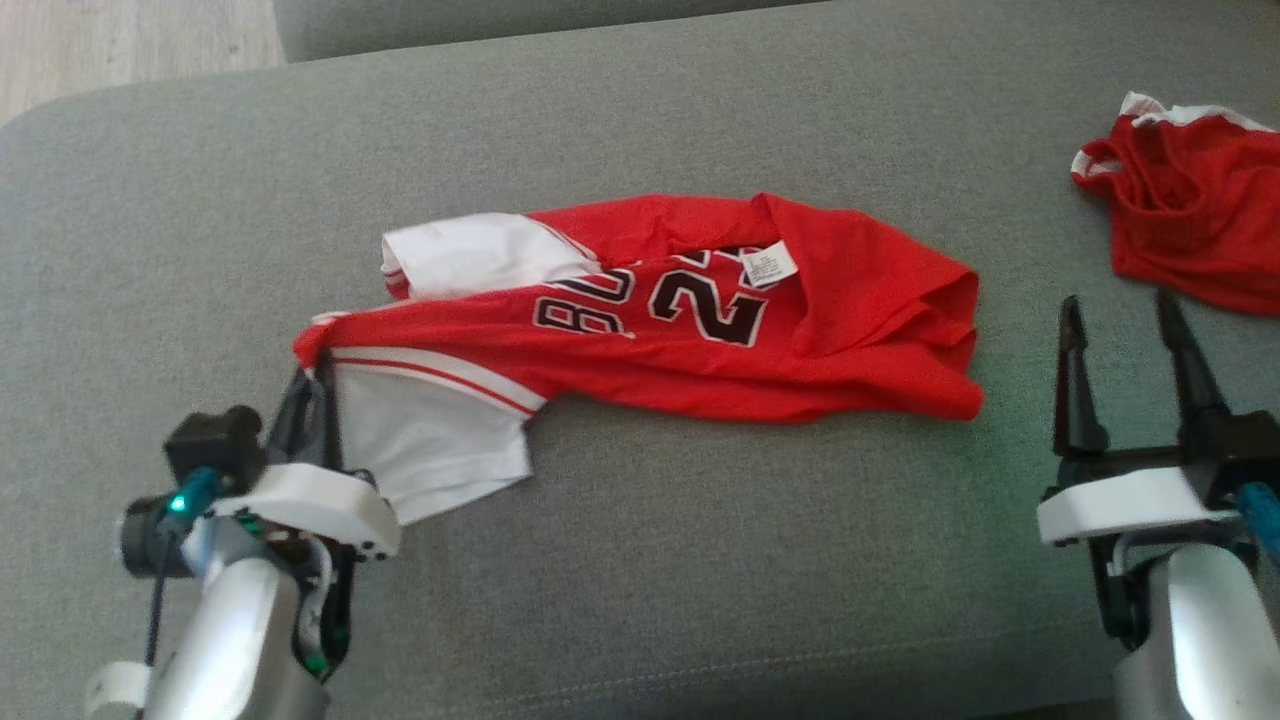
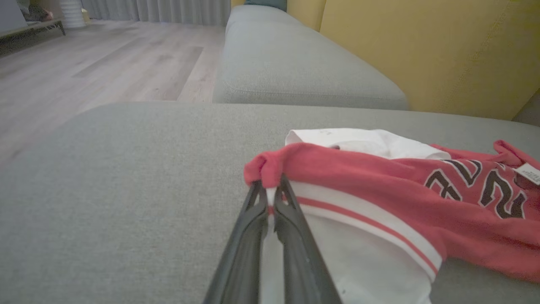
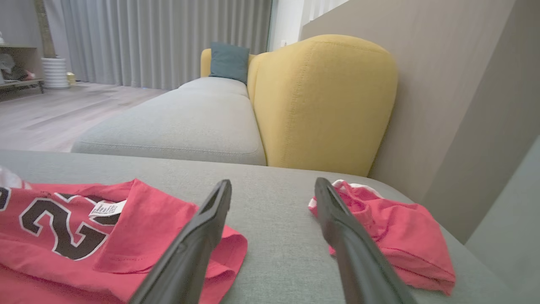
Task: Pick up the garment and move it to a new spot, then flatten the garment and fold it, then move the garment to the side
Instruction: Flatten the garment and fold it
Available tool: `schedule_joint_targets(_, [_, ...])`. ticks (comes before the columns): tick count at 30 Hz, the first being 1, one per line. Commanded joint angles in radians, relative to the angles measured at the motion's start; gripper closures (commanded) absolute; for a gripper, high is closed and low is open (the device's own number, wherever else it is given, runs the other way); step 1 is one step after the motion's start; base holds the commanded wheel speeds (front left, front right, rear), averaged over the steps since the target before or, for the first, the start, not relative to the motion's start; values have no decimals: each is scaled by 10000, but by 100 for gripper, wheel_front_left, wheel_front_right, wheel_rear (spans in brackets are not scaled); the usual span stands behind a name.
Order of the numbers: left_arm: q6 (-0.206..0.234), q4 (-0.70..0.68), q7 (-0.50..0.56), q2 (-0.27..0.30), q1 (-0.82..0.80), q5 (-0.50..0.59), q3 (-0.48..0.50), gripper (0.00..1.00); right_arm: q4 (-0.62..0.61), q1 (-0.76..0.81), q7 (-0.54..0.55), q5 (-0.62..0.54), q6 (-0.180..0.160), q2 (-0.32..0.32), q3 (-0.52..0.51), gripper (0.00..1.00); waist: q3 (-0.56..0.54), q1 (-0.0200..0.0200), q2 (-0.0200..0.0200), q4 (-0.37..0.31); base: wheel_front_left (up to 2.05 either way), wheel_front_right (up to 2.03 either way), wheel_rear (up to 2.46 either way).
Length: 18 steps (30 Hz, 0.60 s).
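Note:
The garment (image 1: 690,330) is a red jersey with white sleeves and black numbers, lying crumpled across the middle of the grey cushion. My left gripper (image 1: 305,385) is shut on its left corner, a bunched red edge beside the lower white sleeve. In the left wrist view the fingers (image 2: 291,219) pinch that red fold of the garment (image 2: 379,177) at their tips. My right gripper (image 1: 1125,320) stands open to the right of the garment, with nothing between its fingers. The right wrist view has the garment (image 3: 97,232) at lower left, just left of the open right gripper (image 3: 273,188).
A second red and white cloth (image 1: 1190,200) lies bunched at the far right of the cushion, also in the right wrist view (image 3: 388,236). A yellow backrest (image 3: 325,101) rises behind. Another grey cushion (image 2: 295,71) and wood floor (image 2: 97,63) lie beyond the cushion's far edge.

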Motion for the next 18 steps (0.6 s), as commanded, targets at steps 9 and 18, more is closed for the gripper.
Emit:
schedule_joint_targets(9, [591,-1394,185,496,450,197,490,68,277,-28,124,-84,65,-27,783,0,-79,0,0,151,0,0,0])
schedule_joint_targets(18, [514,-2095,202,239,739,109,142,0,1376,-702,549,-680,65,-322,1670,0,19,0,0,391,0,0,0])
